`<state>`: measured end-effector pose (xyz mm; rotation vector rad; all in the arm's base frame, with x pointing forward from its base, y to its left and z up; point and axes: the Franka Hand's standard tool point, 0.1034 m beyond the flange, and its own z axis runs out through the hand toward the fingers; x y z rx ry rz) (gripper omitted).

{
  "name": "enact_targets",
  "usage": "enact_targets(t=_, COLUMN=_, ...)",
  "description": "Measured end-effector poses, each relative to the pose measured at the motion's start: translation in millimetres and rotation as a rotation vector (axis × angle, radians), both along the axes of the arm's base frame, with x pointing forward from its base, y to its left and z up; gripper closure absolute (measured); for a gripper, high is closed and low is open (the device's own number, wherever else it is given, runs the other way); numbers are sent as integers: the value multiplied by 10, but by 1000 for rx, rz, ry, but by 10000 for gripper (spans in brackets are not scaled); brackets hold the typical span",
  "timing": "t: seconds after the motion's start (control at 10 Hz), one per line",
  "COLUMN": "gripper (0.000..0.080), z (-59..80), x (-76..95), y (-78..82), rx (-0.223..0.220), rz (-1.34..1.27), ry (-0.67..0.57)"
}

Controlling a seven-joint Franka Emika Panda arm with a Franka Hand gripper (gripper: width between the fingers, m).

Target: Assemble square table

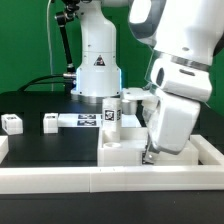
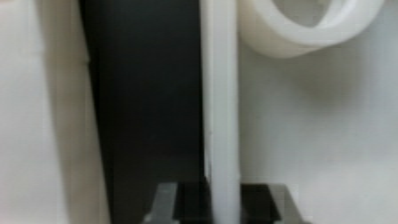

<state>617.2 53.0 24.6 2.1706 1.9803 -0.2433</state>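
Arm (image 1: pixel 178 60) coming down from the top on exterior view's right, bulky white wrist blocking most of that side. Table top (image 1: pixel 120 150) flat on black counter (image 1: pixel 50 150), just behind border rail (image 1: pixel 90 182). Gripper (image 1: pixel 150 156) pointing down at the table top's edge on exterior view's right.

Wrist view: closed hard on a thin white upright wall, reads as the table top's raised rim (image 2: pixel 217 110), with a dark finger (image 2: pixel 178 206) pressed against each side. Nothing else in the grip.

One leg (image 1: pixel 112 110) upright with tag facing camera, standing on the table top's back-left corner. Two loose legs (image 1: pixel 50 122) (image 1: pixel 12 124) well apart from the gripper, toward exterior view's left. Marker board (image 1: pixel 85 120) flat between the nearer loose leg and the upright one.

Hard to read: wrist view blurred, fingers cut off at frame edge. Round white part (image 2: pixel 311 35) beside the rim, leg or boss, cannot tell. Far edge of the table top hidden behind the wrist in exterior view.

Green curtain (image 1: pixel 25 40) behind, robot base at the back of the counter.
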Motion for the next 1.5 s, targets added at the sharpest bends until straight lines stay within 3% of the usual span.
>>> enact_targets(t=0.2, gripper=739, z=-2, x=145, y=157, rx=-7, rz=8, ry=-3)
enact_targets(t=0.5, gripper=738, z=-17, x=101, y=105, rx=-18, rz=-1, ry=13)
enact_targets(t=0.6, gripper=526, z=-34, x=46, y=89, rx=-25, rz=-6, ry=35)
enact_targets(t=0.7, gripper=526, z=-48, x=-10, y=66, rx=-32, rz=-12, ry=57)
enact_targets(t=0.8, gripper=345, z=7, x=-64, y=27, rx=-37, rz=-21, ry=74)
enact_targets(t=0.9, gripper=221, z=139, x=-52, y=-22, rx=-35, rz=-28, ry=61)
enact_targets(t=1.0, gripper=221, z=240, x=-59, y=-84, rx=-40, rz=-28, ry=55)
enact_targets(t=1.1, gripper=164, z=362, x=-114, y=-173, rx=-39, rz=-43, ry=56)
enact_targets(t=1.3, gripper=154, z=623, x=-288, y=-330, rx=-22, rz=-70, ry=37)
enact_targets(t=1.5, gripper=151, z=659, x=-599, y=-557, rx=-8, rz=-95, ry=50)
